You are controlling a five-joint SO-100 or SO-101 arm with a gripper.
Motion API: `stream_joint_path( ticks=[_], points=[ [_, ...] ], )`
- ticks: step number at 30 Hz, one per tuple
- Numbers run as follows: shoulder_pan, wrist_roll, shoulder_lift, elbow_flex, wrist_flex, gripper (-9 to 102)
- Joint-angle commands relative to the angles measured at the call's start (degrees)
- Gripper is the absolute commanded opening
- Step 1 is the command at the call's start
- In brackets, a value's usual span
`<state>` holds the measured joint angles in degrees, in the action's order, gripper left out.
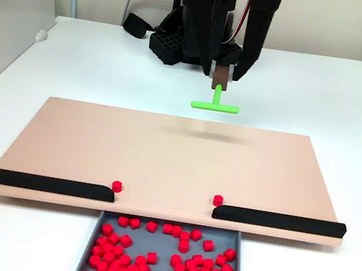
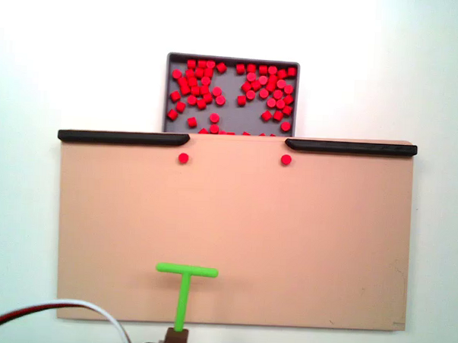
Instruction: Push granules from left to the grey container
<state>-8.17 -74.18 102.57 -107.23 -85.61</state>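
Tiny bright red cylindrical plastic granules (image 1: 169,260) mostly fill the shallow grey rectangular tray (image 1: 93,240) at bottom centre of a fixed view — two strays (image 2: 183,158) (image 2: 286,159) sit on the tan board (image 2: 234,225) just beside the black strips' (image 2: 122,137) inner ends, flanking the gap that funnels into the tray. Black gripper (image 1: 220,80) at upper centre clenches the green T-shaped stick (image 1: 215,104), bar forward as pusher, raised near the board's far edge — likely lining up for the strays.
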Motion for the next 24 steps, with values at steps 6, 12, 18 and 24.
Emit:
stream_joint_path(
  ticks=[6,12,18,24],
  points=[
    [-3.16,26.72,-1.32,1.93,0.35,0],
    [-4.31,42.8,-7.29,6.42,3.96,0],
    [-7.12,55.2,-18.11,17.58,3.96,0],
    [-6.94,64.42,-25.22,26.02,3.96,0]
  ],
)
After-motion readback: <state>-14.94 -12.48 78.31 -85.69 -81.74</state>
